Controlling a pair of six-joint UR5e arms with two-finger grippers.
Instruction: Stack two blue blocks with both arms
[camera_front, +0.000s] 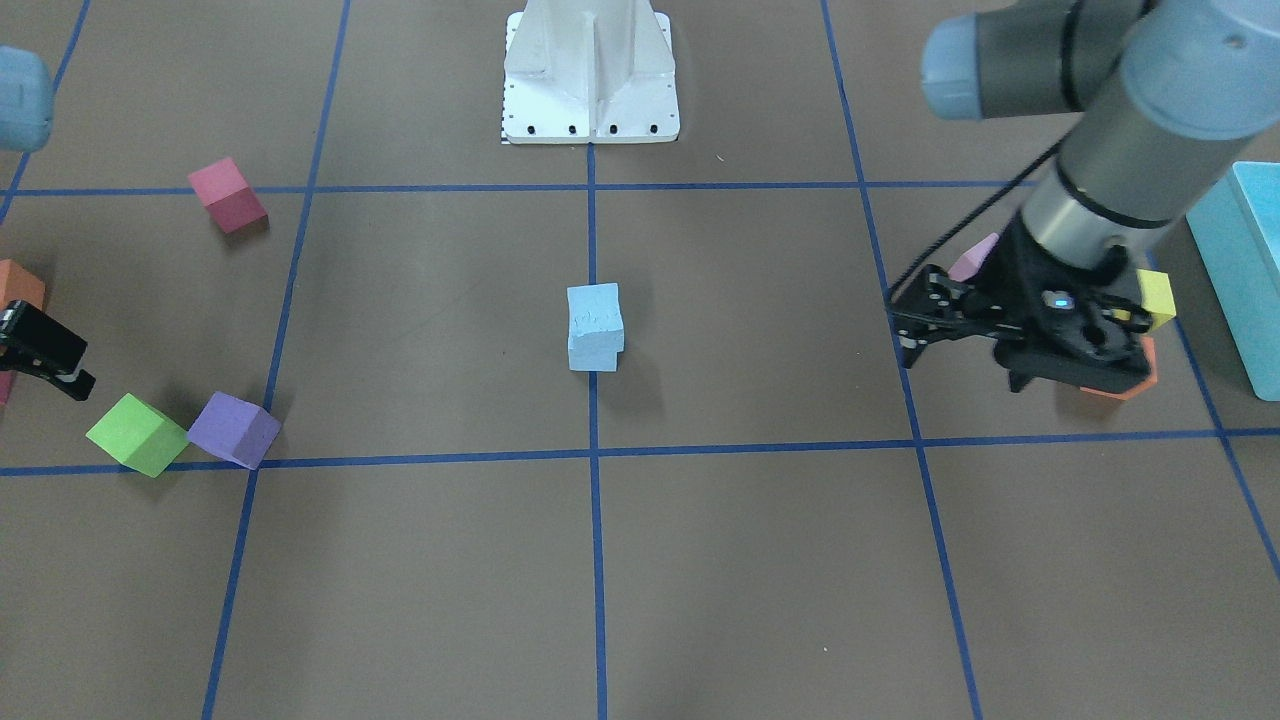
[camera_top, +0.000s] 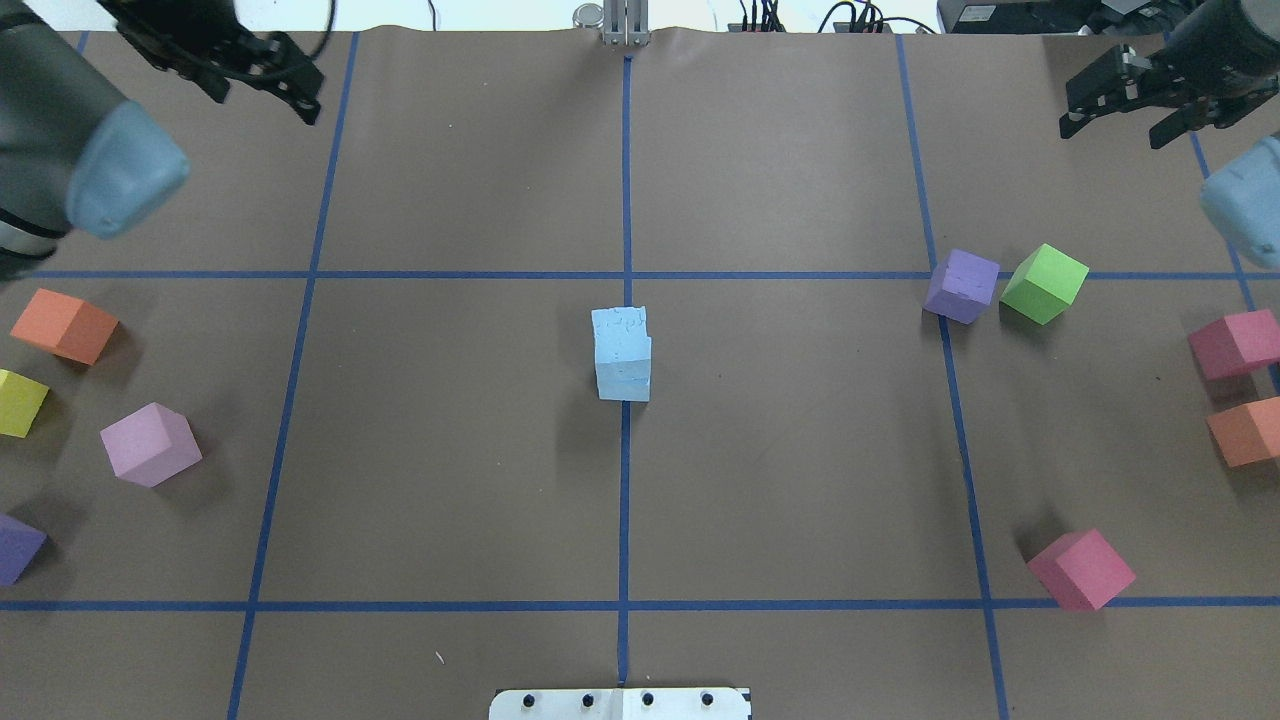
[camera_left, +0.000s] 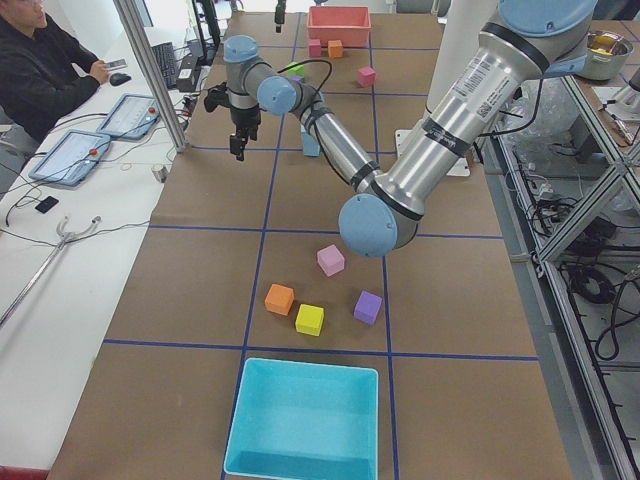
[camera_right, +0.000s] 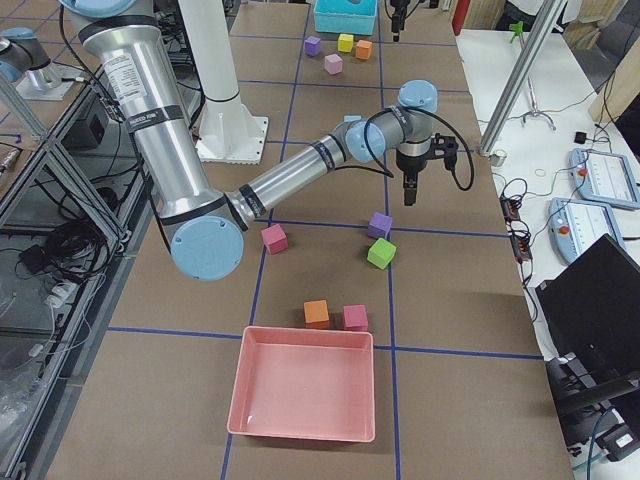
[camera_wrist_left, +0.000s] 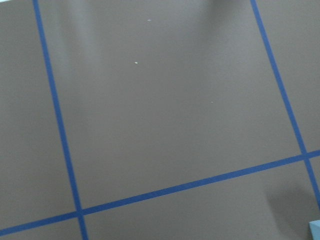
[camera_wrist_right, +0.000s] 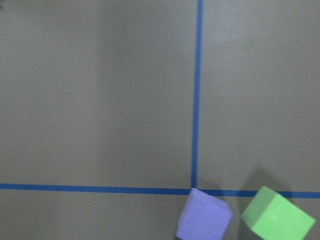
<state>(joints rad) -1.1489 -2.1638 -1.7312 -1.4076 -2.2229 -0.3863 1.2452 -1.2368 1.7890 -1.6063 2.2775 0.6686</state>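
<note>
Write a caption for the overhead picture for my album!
Blue blocks stacked at centre; left gripper and right gripper hang open and empty at the far corners.

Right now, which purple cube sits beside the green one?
The purple cube on the robot's right, close beside the green cube. The other purple cube and the lilac cube lie on its left.

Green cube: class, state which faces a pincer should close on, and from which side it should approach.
Take the green cube from above, wrist turned to its skewed pose. Close on the two free side faces flanking the one nearest the purple cube, which crowds that side.
</note>
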